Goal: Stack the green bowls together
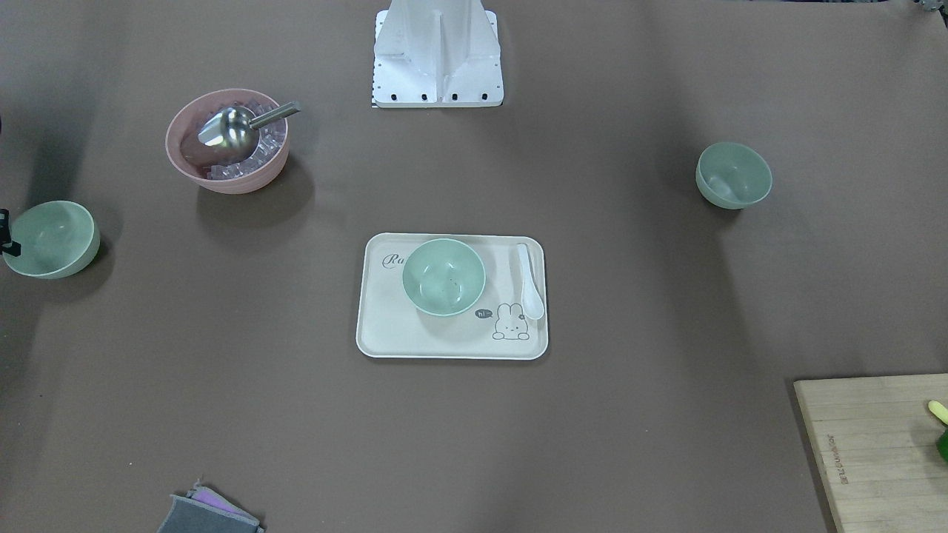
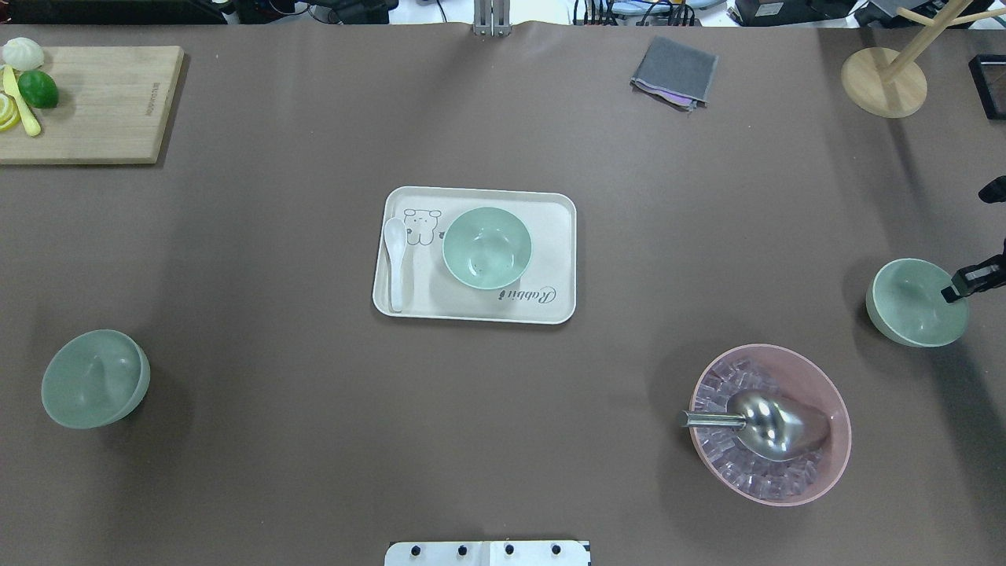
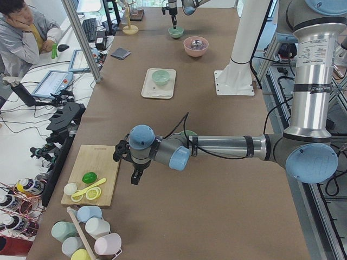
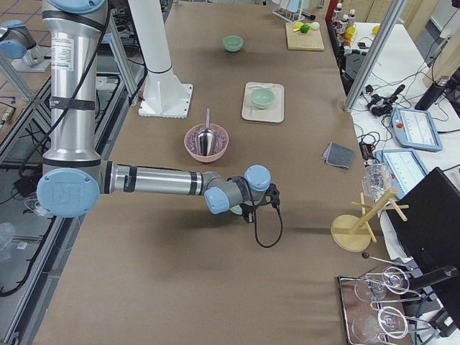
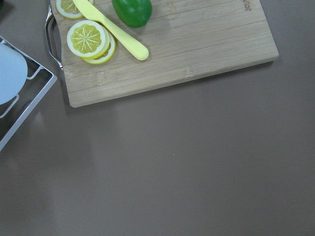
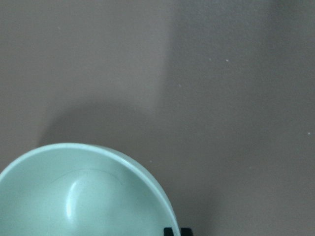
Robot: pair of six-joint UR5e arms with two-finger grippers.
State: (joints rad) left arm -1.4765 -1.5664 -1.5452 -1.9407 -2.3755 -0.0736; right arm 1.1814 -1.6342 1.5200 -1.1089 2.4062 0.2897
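Three pale green bowls are on the table. One (image 2: 487, 248) stands on the white tray (image 2: 554, 228) in the middle. One (image 2: 94, 377) stands alone on the robot's left side. One (image 2: 916, 303) is at the far right edge. My right gripper (image 2: 965, 289) reaches in from the right edge and looks shut on that bowl's rim. In the right wrist view the bowl (image 6: 74, 196) fills the lower left and the fingertips (image 6: 169, 231) sit close together at its edge. My left gripper (image 3: 134, 179) shows only in the exterior left view, beside the cutting board. I cannot tell if it is open.
A pink bowl (image 2: 817, 377) with ice and a metal scoop (image 2: 774, 424) sits near the right bowl. A white spoon (image 2: 395, 263) lies on the tray. A cutting board (image 2: 102, 102) with lime and lemon slices is far left. A grey cloth (image 2: 674, 71) and wooden stand (image 2: 884, 79) are at the back.
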